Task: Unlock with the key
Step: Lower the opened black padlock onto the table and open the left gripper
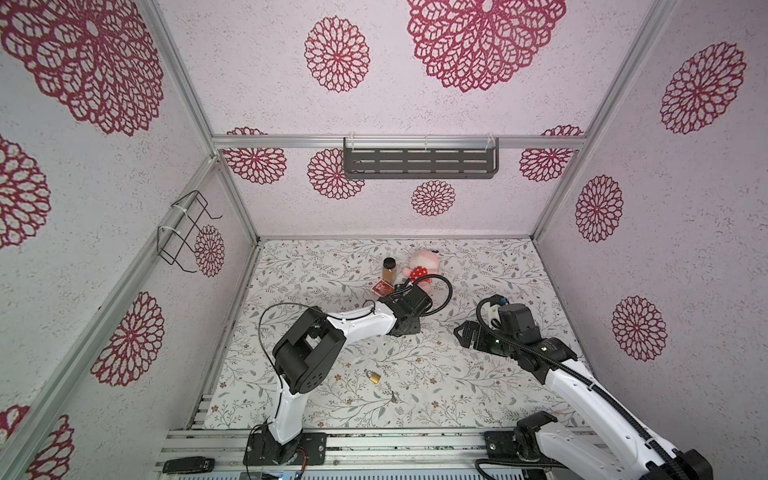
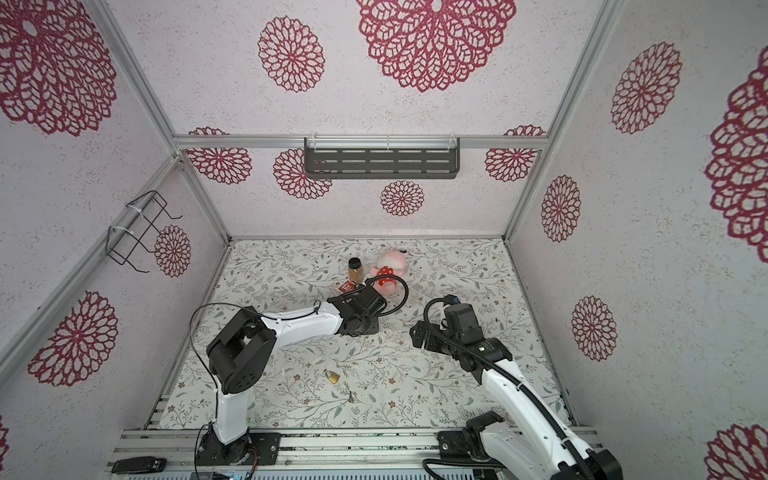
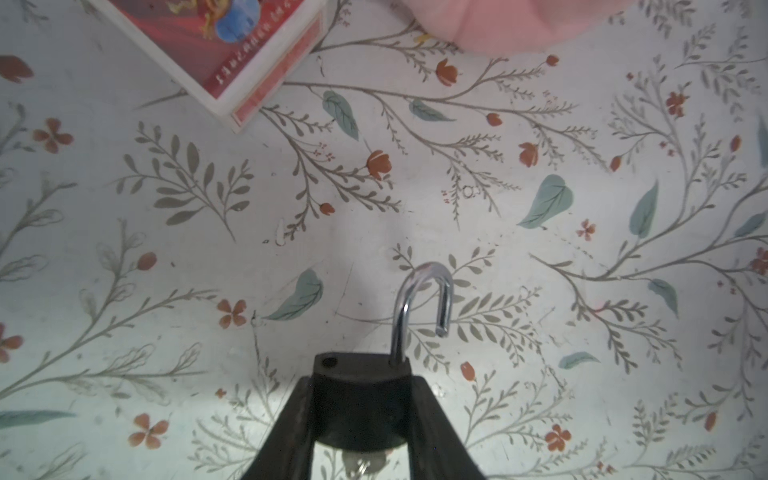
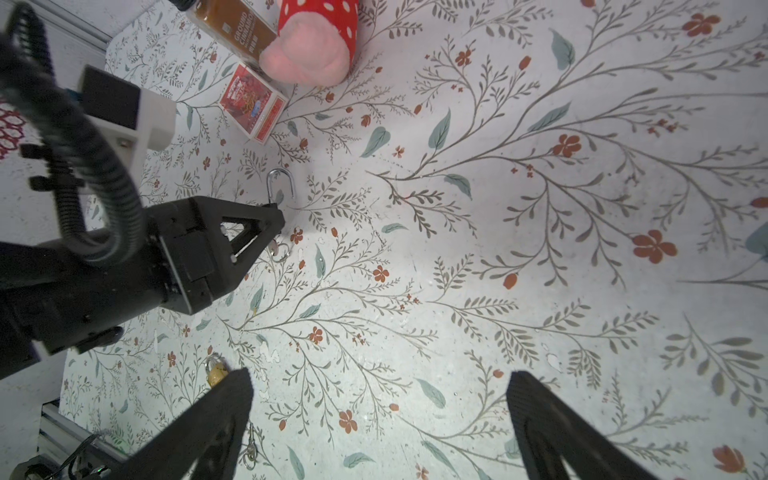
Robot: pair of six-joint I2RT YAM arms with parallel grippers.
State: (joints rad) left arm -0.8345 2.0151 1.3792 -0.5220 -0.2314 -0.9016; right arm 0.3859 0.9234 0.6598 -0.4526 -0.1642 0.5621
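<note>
**Worktop [image 1: 457, 374] with two arms; positions are given from the red card box [image 1: 382, 286].**

- **Left tool [image 3: 361, 395]:** clamped on the body of the dark padlock [image 3: 357, 374], just on the near side of the box and not touching it.
- **Padlock:** its shackle [image 3: 424, 299] stands swung open and points toward the box, with its free end clear of the body. A silvery key [image 3: 360, 462] with a ring shows at the base, partly hidden by the tool's fingers. In both top views the left arm's wrist covers the padlock.
- **Spice jar [image 1: 389, 268]:** upright, just behind the box.
- **Plush toy [image 1: 422, 268]:** pink, in a red spotted dress, lying to the right of the box and close to the jar.
- **Brass padlock [image 1: 374, 376]:** well to the near side of the box, shackle closed.
- **Loose key [image 1: 394, 398]:** nearer the robot bases than the brass padlock.
- **Right tool [image 4: 380, 376]:** to the right of the box and well apart from it. Its jaws are spread wide with nothing between them, over bare worktop.
</note>
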